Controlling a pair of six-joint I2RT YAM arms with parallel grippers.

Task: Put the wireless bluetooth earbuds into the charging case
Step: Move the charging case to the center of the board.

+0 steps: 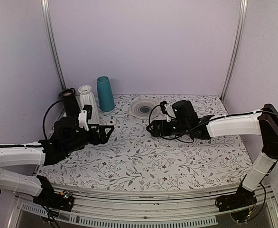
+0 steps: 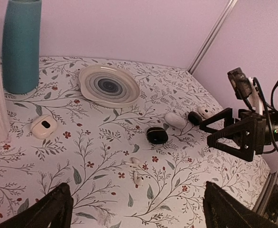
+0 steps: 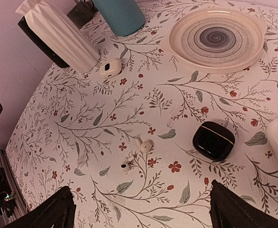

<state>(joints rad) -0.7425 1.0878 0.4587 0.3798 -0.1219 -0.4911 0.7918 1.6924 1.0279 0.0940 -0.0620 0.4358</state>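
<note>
On floral tablecloth (image 2: 58, 164), charging case (image 2: 43, 127), lilac walls (image 2: 129, 28)

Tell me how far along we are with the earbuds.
Done: nothing yet. Both earbuds lie loose on the table, apart from the charging case beside the ribbed vase. In hand: nothing; the left gripper and right gripper are open and empty. Left: pick up each earbud and seat both in the case.
</note>
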